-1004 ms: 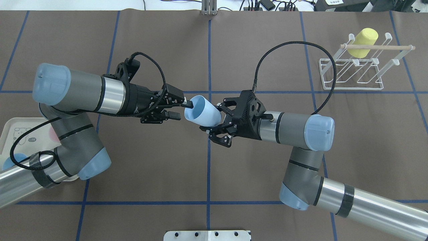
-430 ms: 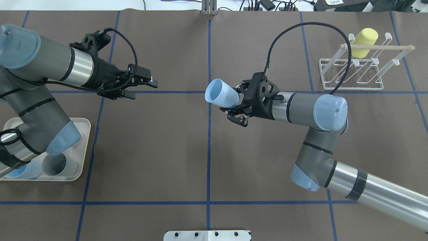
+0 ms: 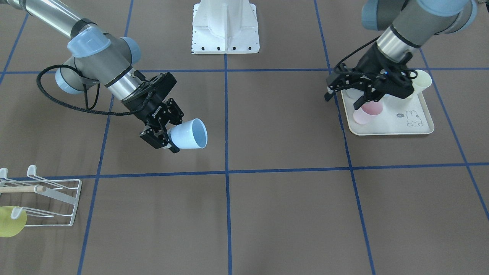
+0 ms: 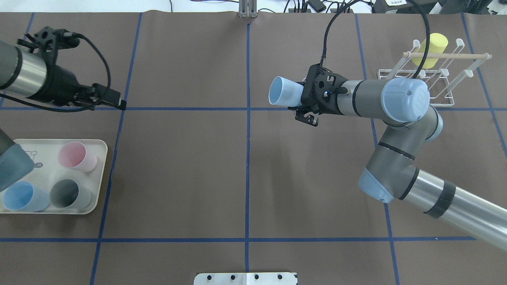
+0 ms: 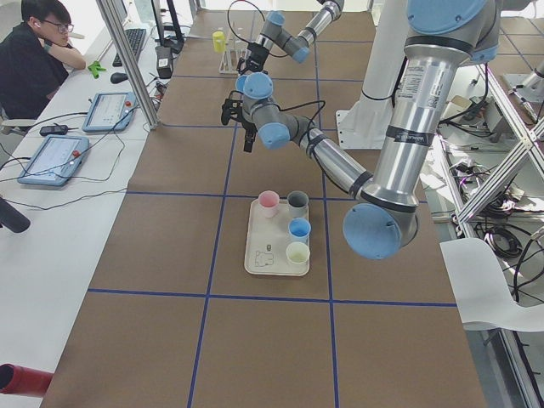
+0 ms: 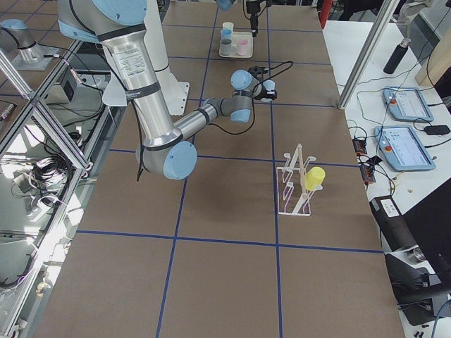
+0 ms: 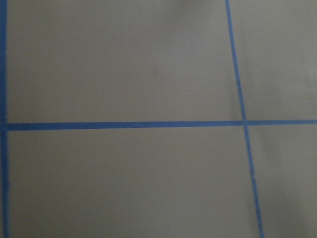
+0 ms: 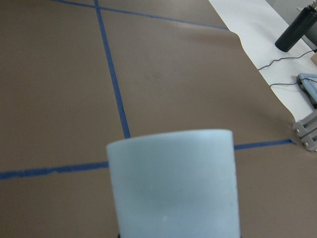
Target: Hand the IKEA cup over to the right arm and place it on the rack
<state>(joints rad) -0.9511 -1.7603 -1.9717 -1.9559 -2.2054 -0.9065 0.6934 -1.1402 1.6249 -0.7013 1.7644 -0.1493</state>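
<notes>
A second ago the IKEA cup [image 4: 282, 92] was between both my hands at the middle of the table; now the hand-over is finished. My right gripper [image 4: 298, 103] alone has it, the fingers closed on the base of the cup, and the open mouth points to the left, away from my wrist. The cup is in the air, lying nearly on its side, a little to the right of the centre line and on the far half of the table. It has moved right and farther since the exchange, toward the rack [image 4: 444, 72] at the far right. My left gripper [image 4: 119, 103] has let go and pulled back to the far left, near the tray [image 4: 103, 158]. Its fingers are spread and hold nothing. So I judge that the first half of the task is done and only the placing remains. The rack already has a yellow cup [image 4: 431, 45] hanging at its far side by the wooden dowel [image 4: 459, 56] — I will need a free prong. I must also turn the mouth toward that prong first, because now it faces the wrong way.
</notes>
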